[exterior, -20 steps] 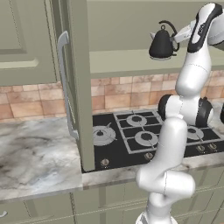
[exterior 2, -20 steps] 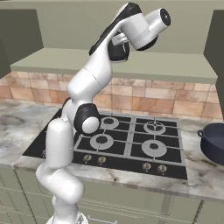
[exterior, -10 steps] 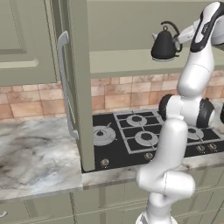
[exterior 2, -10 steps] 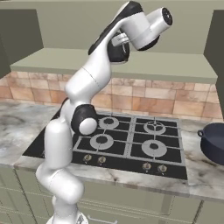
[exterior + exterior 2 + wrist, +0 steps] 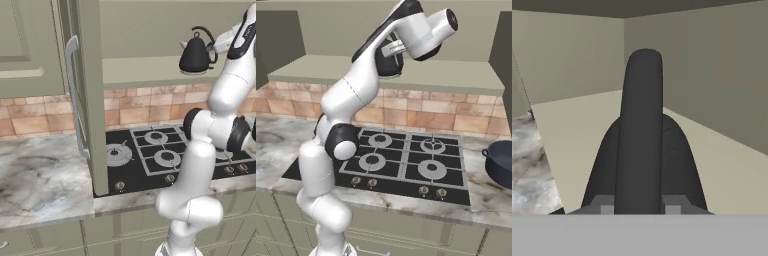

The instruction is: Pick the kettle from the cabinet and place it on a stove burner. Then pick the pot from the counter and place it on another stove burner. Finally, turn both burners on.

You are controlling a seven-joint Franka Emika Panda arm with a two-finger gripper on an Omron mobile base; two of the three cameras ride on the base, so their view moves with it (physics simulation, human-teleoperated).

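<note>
The kettle [image 5: 195, 54] has shifted slightly rightward along the cabinet [image 5: 150, 70] shelf, its arched handle clenched between the fingers [image 5: 672, 204], above the stove.

You find no text, label, brand, number or sign to read in any of these views. The kettle [image 5: 195, 54] is plain dark with no marking you can make out, and the cabinet [image 5: 91, 95] door is bare olive green. The stove knobs [image 5: 424, 189] carry no legible figures at this size, and the pot [image 5: 501, 161] shows you an unmarked navy wall. The bench [image 5: 40, 175] is only marbled stone, and the tiled wall behind it bears no lettering.
</note>
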